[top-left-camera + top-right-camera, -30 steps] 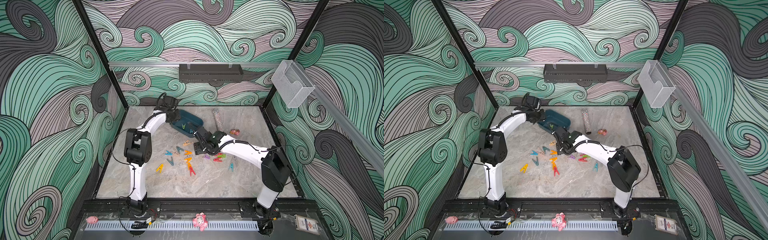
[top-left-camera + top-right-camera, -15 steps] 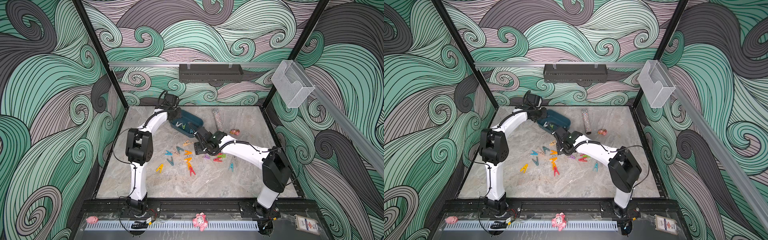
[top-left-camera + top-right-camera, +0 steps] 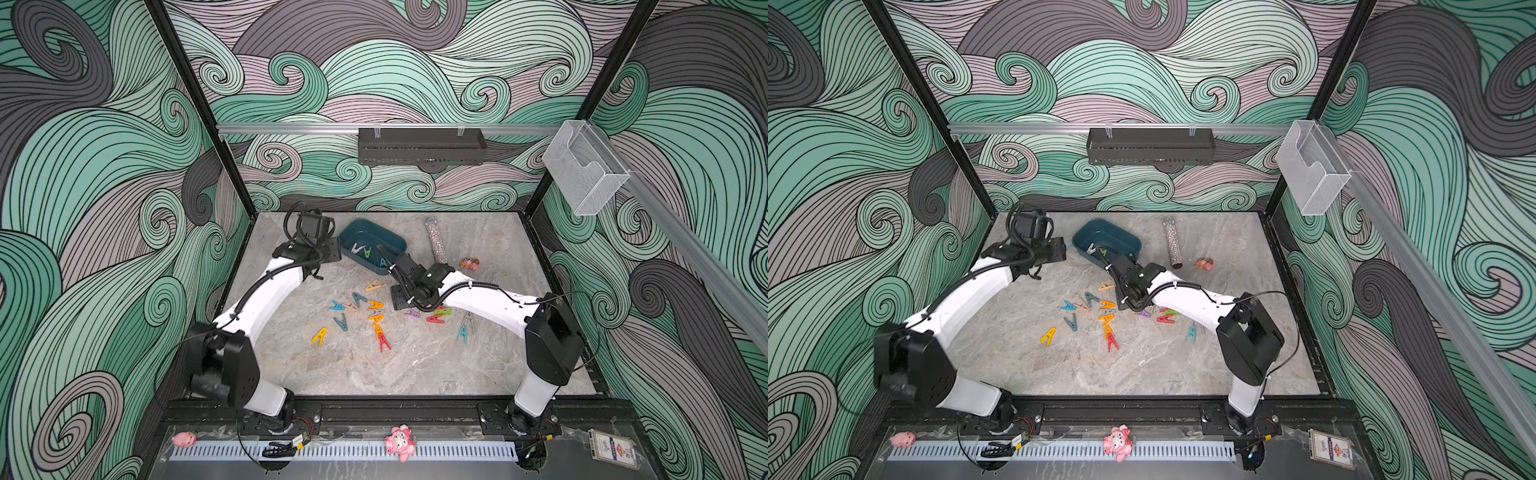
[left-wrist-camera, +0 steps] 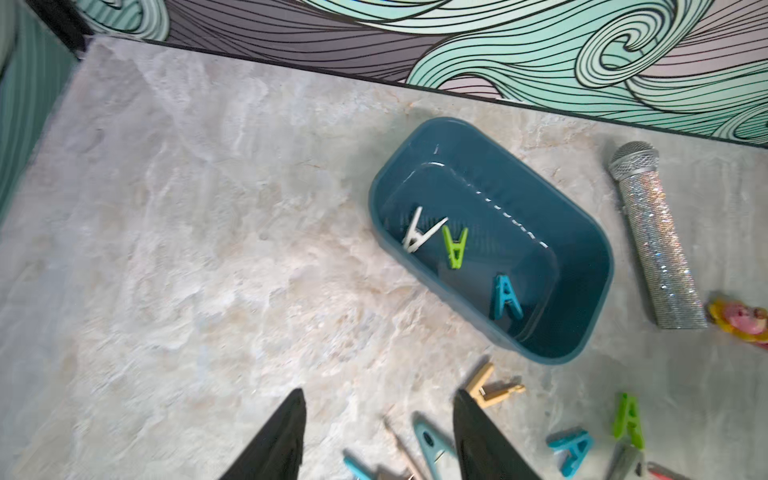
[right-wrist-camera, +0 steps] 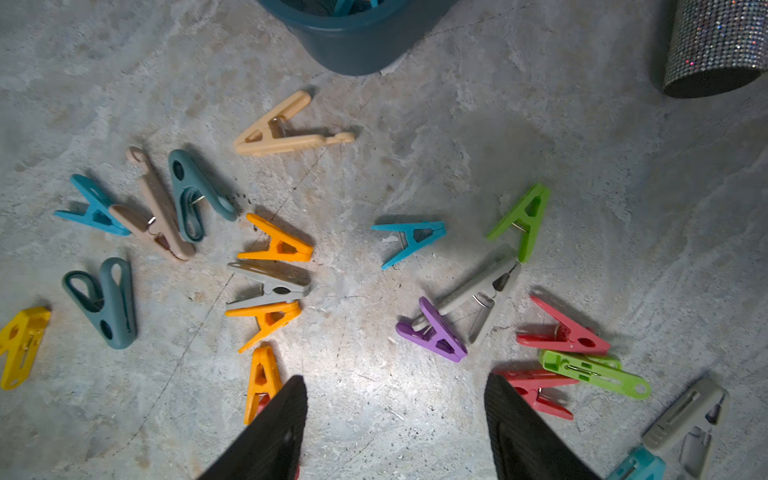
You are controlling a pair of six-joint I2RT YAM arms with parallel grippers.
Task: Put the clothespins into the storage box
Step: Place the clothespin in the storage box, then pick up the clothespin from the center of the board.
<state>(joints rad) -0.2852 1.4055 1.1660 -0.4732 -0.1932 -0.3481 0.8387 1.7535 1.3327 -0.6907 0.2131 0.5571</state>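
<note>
Left wrist view: left hand (image 4: 378,436) wide and empty, three clothespins (image 4: 456,257) in the box (image 4: 582,266).
Right hand (image 5: 395,436) also wide, holding nothing, above the bench (image 5: 415,124) where the loose clothespins lie: three orange, two green, two dark teal, one purple, one yellow among them. The box sits toward the back of the bench, one glittery microphone (image 4: 652,232) just beside it; inside are one white, one green, one blue.
</note>
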